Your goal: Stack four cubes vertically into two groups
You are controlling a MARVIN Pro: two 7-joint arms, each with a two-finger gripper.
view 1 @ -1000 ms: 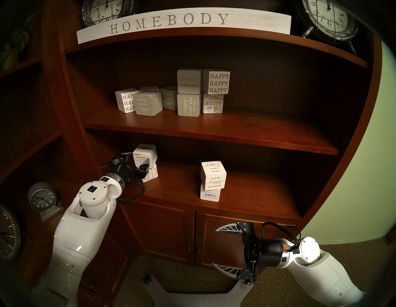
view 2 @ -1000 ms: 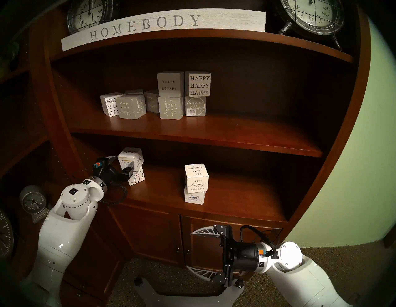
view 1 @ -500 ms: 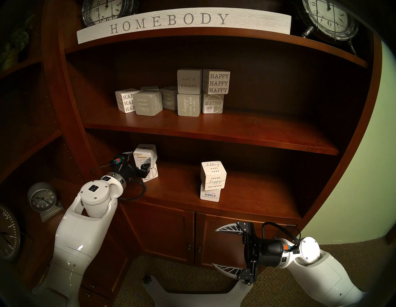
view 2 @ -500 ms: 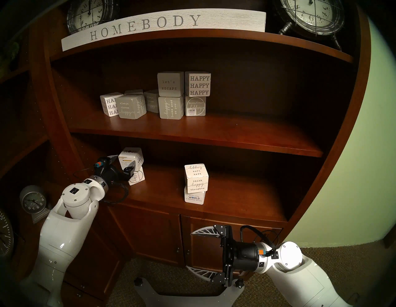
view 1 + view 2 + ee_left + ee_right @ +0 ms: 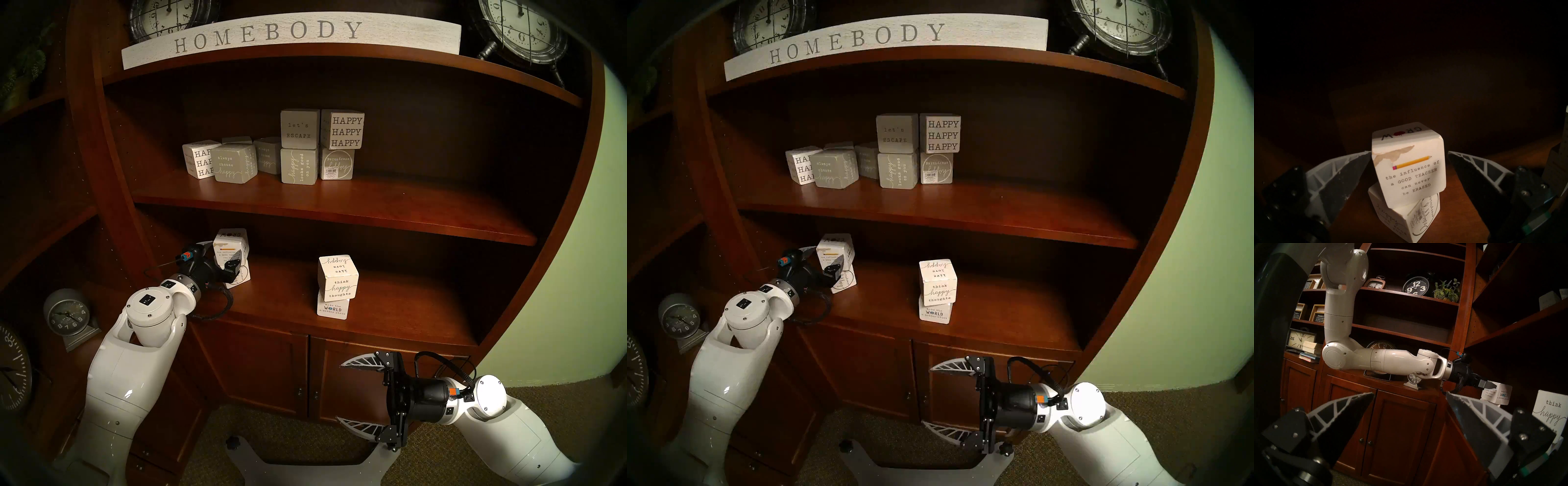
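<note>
Nearest the robot, the right gripper hung in front of the closed cabinet doors, its ribbed, leaf-shaped white fingers spread wide with nothing between them.

Farther in, on the glossy reddish-brown lower shelf, stood the right-hand stack: the "think happy thoughts" cube sat on the "make the WORLD" cube, turned a little out of line with it. Both were white, square-edged blocks with softly rounded corners.

At the shelf's left end the left gripper flanked the "GROW" cube, a matte white block printed with a yellow pencil and bearing a torn tan patch. In the wrist view the dark padded left finger met the cube's edge, while the right finger stood clear with a visible gap, so the jaws were parted and not clamping. That cube rested, skewed and slightly tilted, on the circled-script cube with its barcode label.

Farthest, on the upper shelf, sat grey and white lettered blocks.
</note>
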